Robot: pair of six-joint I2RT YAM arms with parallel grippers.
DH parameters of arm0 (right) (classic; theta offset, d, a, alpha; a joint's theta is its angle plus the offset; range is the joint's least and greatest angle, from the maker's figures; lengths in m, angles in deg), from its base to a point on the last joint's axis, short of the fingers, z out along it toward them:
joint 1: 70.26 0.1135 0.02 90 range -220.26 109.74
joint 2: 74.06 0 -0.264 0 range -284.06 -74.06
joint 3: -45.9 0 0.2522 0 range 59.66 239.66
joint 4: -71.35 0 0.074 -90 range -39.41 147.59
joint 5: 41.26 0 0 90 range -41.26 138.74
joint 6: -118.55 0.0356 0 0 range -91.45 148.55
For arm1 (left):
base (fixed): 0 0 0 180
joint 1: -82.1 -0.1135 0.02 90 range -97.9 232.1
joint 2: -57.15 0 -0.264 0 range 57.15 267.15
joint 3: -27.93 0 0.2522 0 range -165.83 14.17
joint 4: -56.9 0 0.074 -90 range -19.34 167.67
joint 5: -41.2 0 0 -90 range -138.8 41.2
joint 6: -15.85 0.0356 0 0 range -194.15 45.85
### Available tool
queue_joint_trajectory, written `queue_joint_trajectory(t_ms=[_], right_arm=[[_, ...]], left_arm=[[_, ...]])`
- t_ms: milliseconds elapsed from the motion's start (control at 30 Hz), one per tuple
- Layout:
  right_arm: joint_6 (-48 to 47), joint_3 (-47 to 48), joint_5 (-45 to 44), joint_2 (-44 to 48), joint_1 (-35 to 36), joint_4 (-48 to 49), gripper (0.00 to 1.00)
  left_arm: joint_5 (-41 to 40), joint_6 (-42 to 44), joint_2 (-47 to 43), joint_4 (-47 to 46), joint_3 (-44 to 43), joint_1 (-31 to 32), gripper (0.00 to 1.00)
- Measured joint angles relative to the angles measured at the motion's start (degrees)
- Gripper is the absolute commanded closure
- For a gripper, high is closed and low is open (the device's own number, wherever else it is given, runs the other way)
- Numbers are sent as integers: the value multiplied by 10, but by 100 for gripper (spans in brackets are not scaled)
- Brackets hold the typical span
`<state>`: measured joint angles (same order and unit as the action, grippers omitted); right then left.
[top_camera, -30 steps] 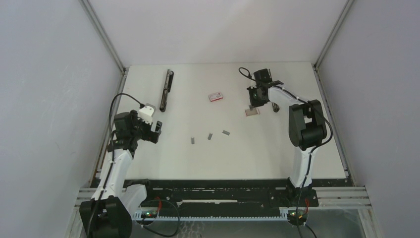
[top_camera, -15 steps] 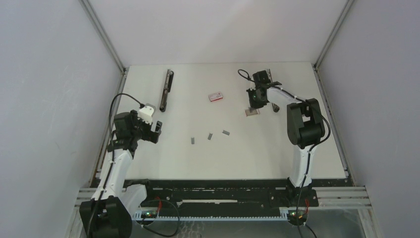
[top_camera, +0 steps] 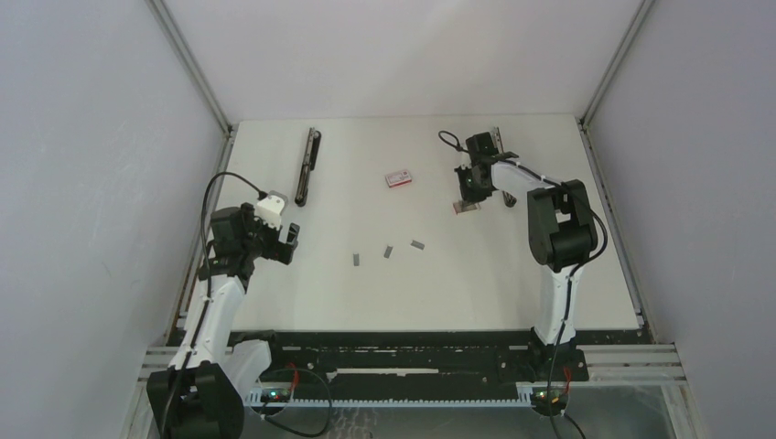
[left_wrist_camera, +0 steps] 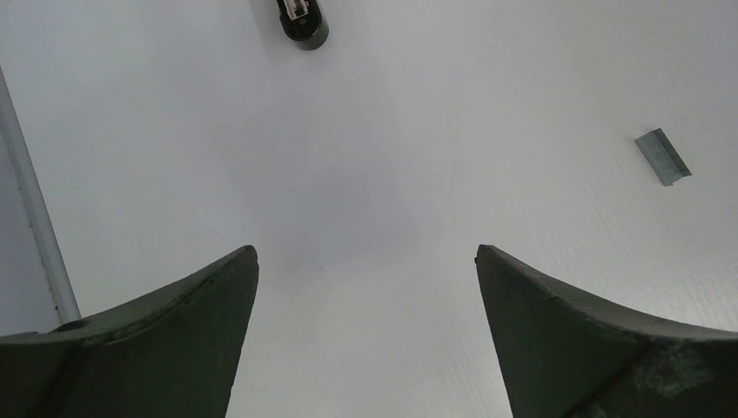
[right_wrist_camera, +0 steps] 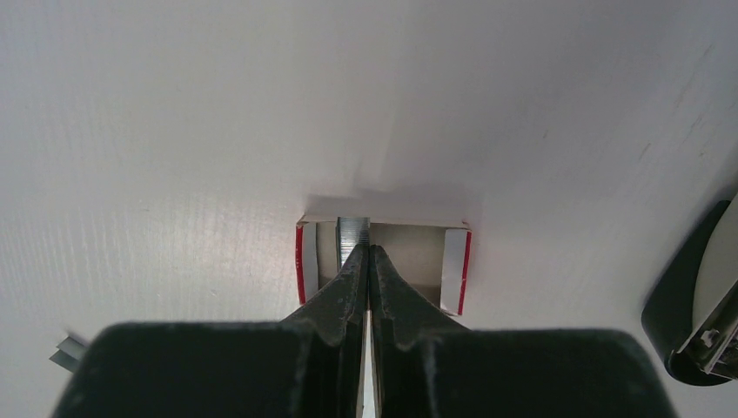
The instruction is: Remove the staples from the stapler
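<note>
1. After lowering slightly, hovering with right gripper clamped shut over open tray, tips at a staple strip; hold unclear.
2. Keeping left gripper spread wide, empty.
3. Leaving three staples loose mid-table, well apart from stapler; unloading seemingly near done.

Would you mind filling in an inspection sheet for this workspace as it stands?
Surface: white table, no spills seen.
Job's things: black stapler lying opened out at the far left; three loose staples mid-table; one more strip inside the open box tray.
Clutter: small red-and-white box far centre; the open box tray lies under the right hand.
Hands: left hand open and empty above the table; right hand shut, tips at the tray's strip, hold not discernible.
Cables: black cable arcs over the left arm; a loop by the right wrist.
Surroundings: grey walls; a second black stapler at the far right, by the right hand.
</note>
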<state>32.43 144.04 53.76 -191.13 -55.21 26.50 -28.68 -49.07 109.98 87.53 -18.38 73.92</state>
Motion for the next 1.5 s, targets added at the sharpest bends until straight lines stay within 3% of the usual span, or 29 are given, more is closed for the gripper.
queue_joint_trajectory(t_ms=[1500], right_arm=[[2,11,41,2,-2,-28,100]], left_arm=[[0,0,0,0,0,0,0]])
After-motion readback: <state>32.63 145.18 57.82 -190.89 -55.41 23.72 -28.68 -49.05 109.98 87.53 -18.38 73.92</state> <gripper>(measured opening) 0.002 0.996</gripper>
